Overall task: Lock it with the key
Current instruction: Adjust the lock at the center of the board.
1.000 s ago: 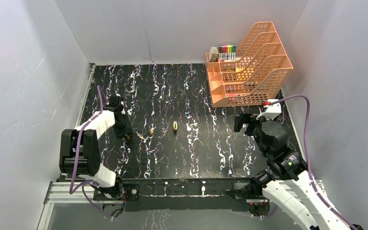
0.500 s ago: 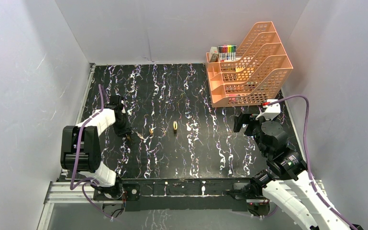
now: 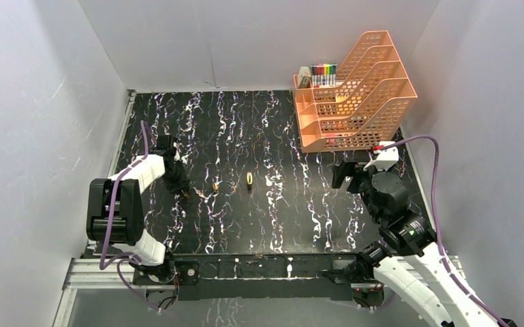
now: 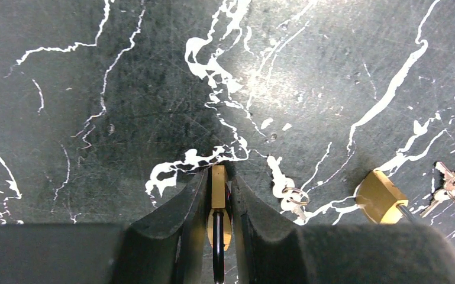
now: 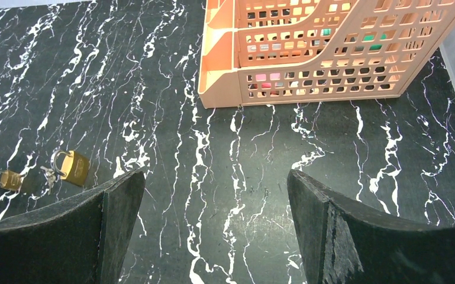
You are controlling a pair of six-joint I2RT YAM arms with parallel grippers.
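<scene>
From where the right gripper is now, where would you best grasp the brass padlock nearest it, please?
Take the padlock by its brass body, from above, pinching across its broad faces: it seems to stand on its narrow edge, and the shackle offers poor hold.

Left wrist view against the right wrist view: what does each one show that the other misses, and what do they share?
Only the left wrist: the left fingers closed on a small brass piece with a dark ring.

Only the right wrist: the right fingers standing wide open with nothing between them, the orange perforated plastic file tray, and a brass padlock with a silver shackle.

Both: the black white-veined marble tabletop and, as far as I can match them, the other brass padlock and the bunch of silver keys beside it.
</scene>
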